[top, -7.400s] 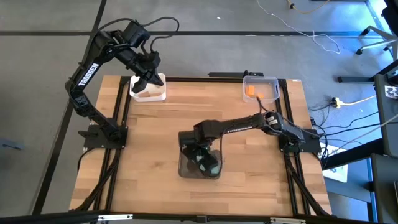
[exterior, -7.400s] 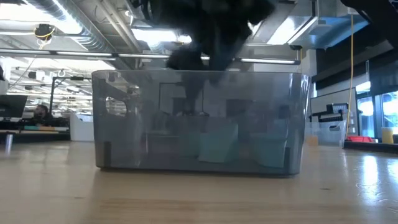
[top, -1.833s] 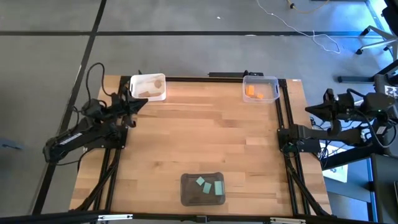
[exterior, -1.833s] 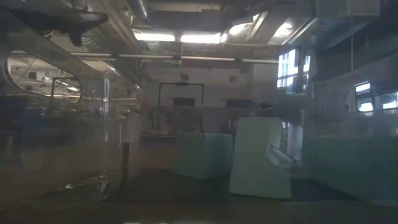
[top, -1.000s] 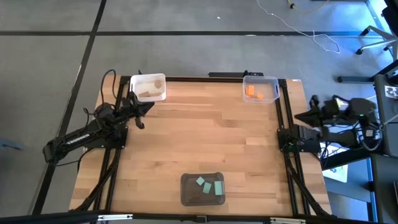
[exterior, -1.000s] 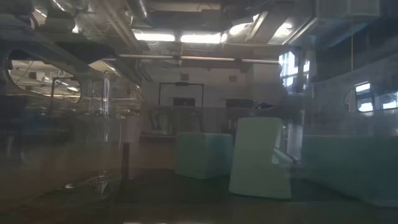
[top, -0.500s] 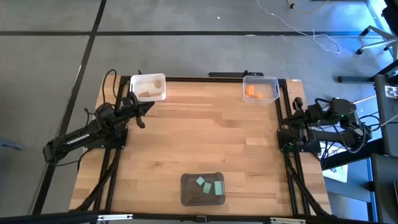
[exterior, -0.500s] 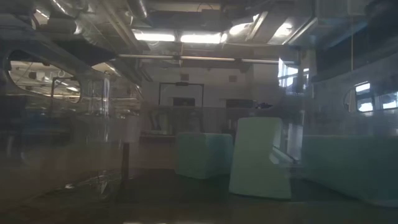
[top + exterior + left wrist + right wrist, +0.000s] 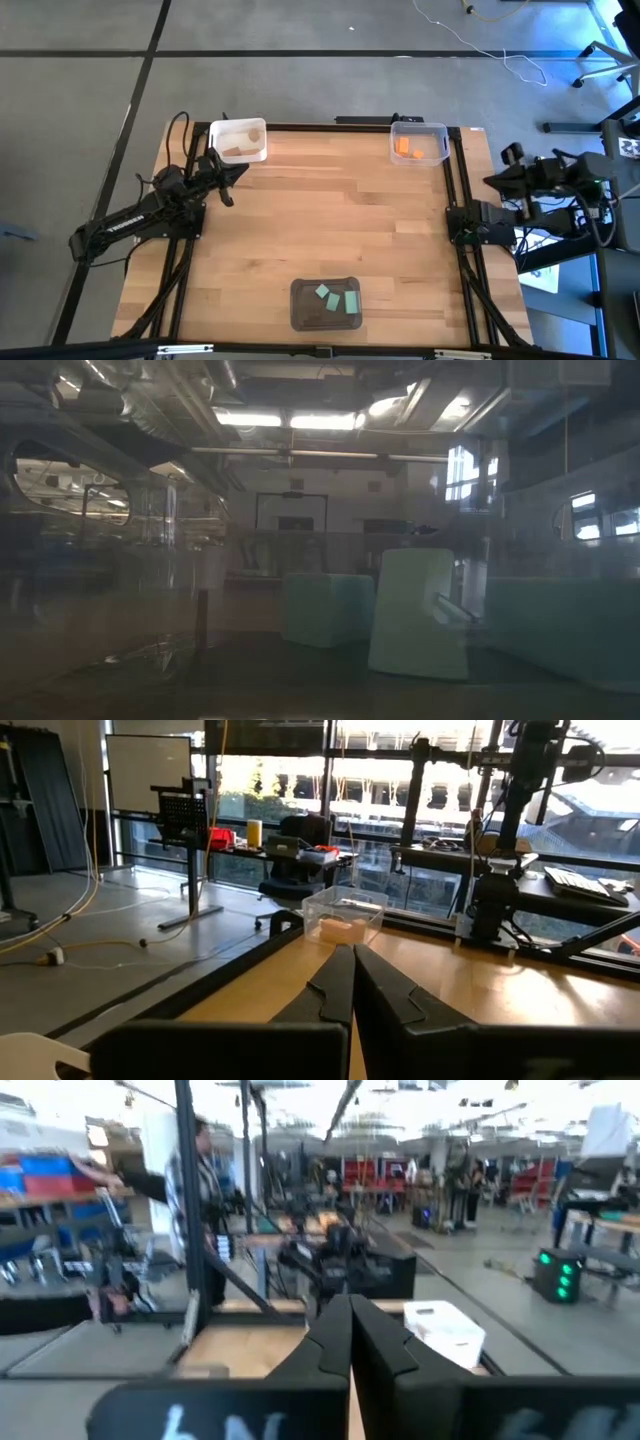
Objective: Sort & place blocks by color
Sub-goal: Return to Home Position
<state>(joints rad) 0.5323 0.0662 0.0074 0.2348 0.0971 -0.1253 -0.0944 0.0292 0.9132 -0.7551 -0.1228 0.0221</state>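
Three teal-green blocks (image 9: 331,297) lie in the dark grey tray (image 9: 297,312) near the table's front edge; in the low view they stand close behind its wall, one (image 9: 418,614) upright. Orange blocks (image 9: 404,147) lie in the clear tray (image 9: 437,133) at the far right. Pale wooden blocks (image 9: 243,140) lie in the white tray (image 9: 222,152) at the far left. My left gripper (image 9: 236,171) is shut and empty just in front of the white tray. My right gripper (image 9: 497,178) is shut and empty beyond the table's right edge.
Black frame rails (image 9: 460,250) run along the table's left and right edges. The wooden table top (image 9: 330,220) between the three trays is bare. Cables and a chair base lie on the floor beyond the right edge.
My right gripper has risen and tipped up beside the table's right edge, drawing slightly away from the table, and has closed. The dark grey tray with the teal-green blocks has moved nearer the table's front edge; the other trays have not moved.
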